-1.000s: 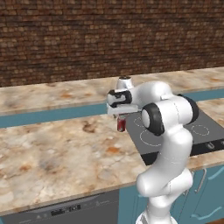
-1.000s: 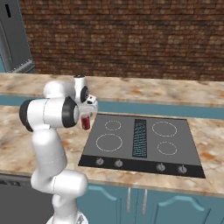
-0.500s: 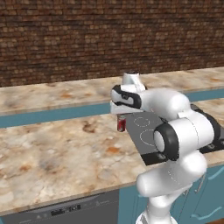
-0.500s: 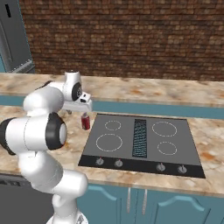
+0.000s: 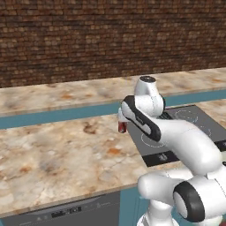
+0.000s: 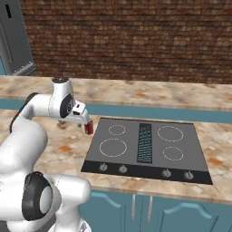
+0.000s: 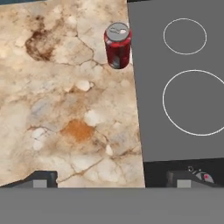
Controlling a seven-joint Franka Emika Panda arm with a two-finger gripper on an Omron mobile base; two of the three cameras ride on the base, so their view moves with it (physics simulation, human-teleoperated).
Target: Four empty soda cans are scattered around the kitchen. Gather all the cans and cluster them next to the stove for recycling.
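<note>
One red soda can (image 7: 118,45) with a silver top stands upright on the beige counter, just off the left edge of the black stove (image 7: 183,87). The hand view looks down on it from above. My gripper (image 7: 116,180) is open, its fingertips (image 7: 43,180) spread wide with nothing between them and well apart from the can. From the base, the can (image 5: 122,127) (image 6: 89,127) sits just below my gripper (image 6: 83,118), beside the stove (image 6: 145,145) (image 5: 190,123).
The marbled counter (image 5: 57,154) runs wide to the left of the can. A raised back counter (image 6: 149,93) lies under the brick wall. A grey fridge (image 6: 16,41) stands at far left. Knobs (image 6: 122,169) line the stove's front.
The arm has changed its bend and the hand still hovers near the can. The can stays in the same spot by the stove. The jaws have spread a little wider.
</note>
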